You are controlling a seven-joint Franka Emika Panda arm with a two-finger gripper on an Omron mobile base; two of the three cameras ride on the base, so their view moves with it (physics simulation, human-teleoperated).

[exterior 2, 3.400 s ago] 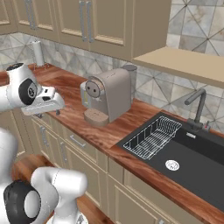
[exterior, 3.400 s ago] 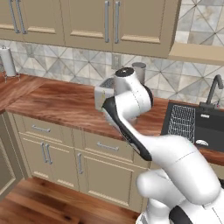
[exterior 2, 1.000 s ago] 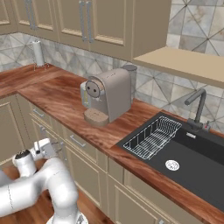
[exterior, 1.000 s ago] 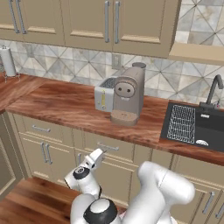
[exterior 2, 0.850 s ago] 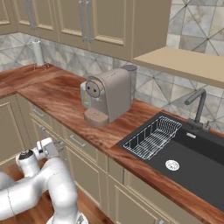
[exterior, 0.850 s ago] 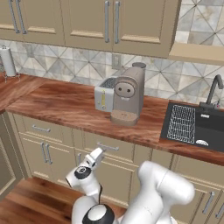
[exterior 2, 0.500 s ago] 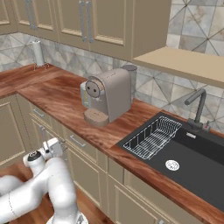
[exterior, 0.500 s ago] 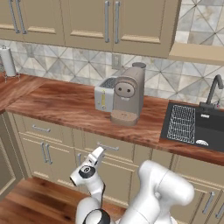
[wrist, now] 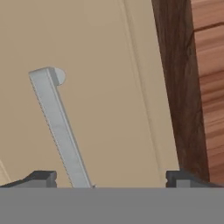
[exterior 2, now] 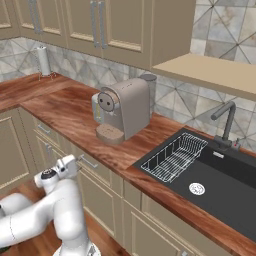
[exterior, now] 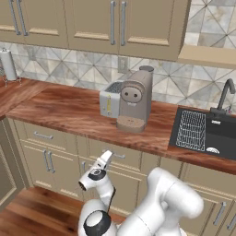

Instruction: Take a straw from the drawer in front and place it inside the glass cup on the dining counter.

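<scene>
The drawer (exterior: 133, 159) is shut, its beige front just under the worktop below the coffee machine. Its silver bar handle (wrist: 59, 127) runs aslant up the hand view, between my two fingertips and closer to the left one (wrist: 41, 177). My gripper (wrist: 111, 178) is open and holds nothing. It sits low in front of the cabinets, pointing at the drawer front (exterior 2: 102, 170) close to the handle (exterior 2: 89, 161). From the left base view the gripper (exterior: 106, 157) is right by the handle's left end. The straw, the glass cup and the dining counter are out of view.
A beige coffee machine (exterior: 135, 100) and a toaster (exterior: 110, 99) stand on the wood worktop (exterior: 69, 110). A sink (exterior 2: 210, 182) with a wire rack (exterior 2: 172, 157) lies to the right. A paper towel roll (exterior: 8, 66) stands at the far left. More beige drawers and doors flank the drawer.
The arm has swung down from above the worktop to cabinet height. Over the last second the gripper has crept up and closer to the drawer front, staying open.
</scene>
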